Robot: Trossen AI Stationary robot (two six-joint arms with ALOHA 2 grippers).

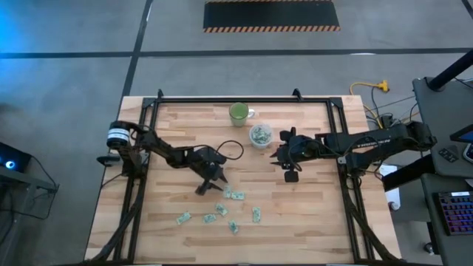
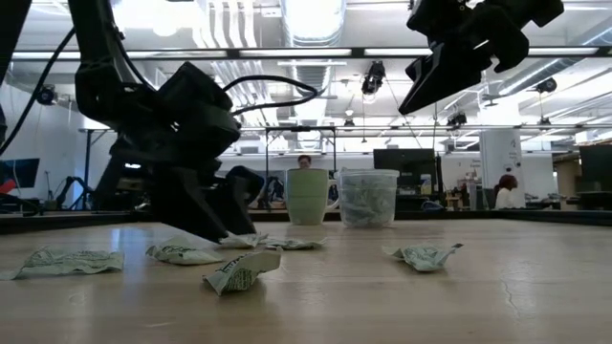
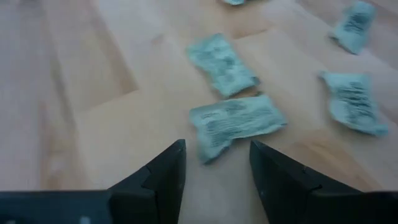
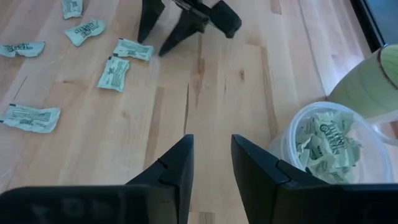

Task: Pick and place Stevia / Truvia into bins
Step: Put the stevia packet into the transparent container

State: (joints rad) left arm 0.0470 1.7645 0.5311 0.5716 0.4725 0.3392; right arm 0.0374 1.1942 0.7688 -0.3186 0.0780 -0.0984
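From the overhead camera, the wooden table (image 1: 295,214) had a clear plastic cup (image 1: 260,136) sitting near the back middle, already stuffed with sachets, and a green mug (image 1: 239,113) just behind it. The loose Stevia sachets (image 1: 234,196) were scattered toward the front, around half a dozen of them. The left gripper (image 1: 216,179) was down near the closest sachets, and the right gripper (image 1: 284,157) hung just beside the cup.

The table-level view showed the left gripper (image 2: 218,229) low, its tips right at the wood next to a sachet (image 2: 239,241). The right gripper (image 2: 449,67) was way up in the air with nothing dangling from it. The cup (image 2: 368,198) and mug (image 2: 308,196) stood side by side in the back, and people were visible in the room behind.

On the left wrist cam, the two fingers (image 3: 165,177) were spread apart with a gap between them, and one sachet (image 3: 235,122) lay just ahead of that gap on the table, not pinched. More sachets lay beyond it.

The right wrist cam had its fingers (image 4: 177,171) parted a little with only bare wood between them, so it was empty. The cup (image 4: 326,146) full of sachets sat off to the side, mug (image 4: 373,84) next to it, and the left gripper (image 4: 168,34) was farther off among the loose sachets (image 4: 114,73).
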